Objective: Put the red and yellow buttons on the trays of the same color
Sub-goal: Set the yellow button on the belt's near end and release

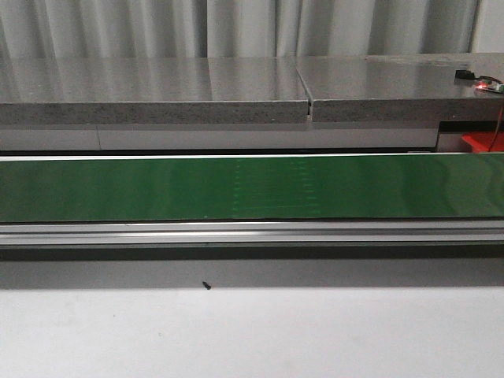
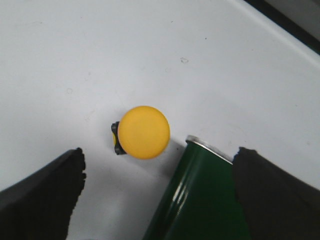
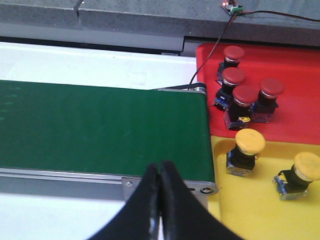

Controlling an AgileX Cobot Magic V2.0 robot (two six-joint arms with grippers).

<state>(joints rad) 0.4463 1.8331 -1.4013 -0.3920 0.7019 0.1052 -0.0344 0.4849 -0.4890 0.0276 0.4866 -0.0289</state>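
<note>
In the left wrist view a yellow button (image 2: 143, 132) with a black base lies on the white table, just past the rounded end of the green belt (image 2: 200, 195). My left gripper (image 2: 157, 195) is open above them, its fingers (image 2: 45, 195) spread wide and touching nothing. In the right wrist view my right gripper (image 3: 161, 172) is shut and empty over the belt's near rail. Beyond the belt's end lie a red tray (image 3: 295, 60) holding several red buttons (image 3: 245, 97) and a yellow tray (image 3: 250, 210) holding two yellow buttons (image 3: 249, 142). Neither gripper shows in the front view.
The green conveyor belt (image 1: 252, 187) runs across the front view with a metal rail (image 1: 252, 232) along its near side. Behind it is a grey stone ledge (image 1: 157, 90) carrying a small circuit board (image 1: 490, 85) with a red wire. A corner of the red tray (image 1: 482, 142) shows at far right.
</note>
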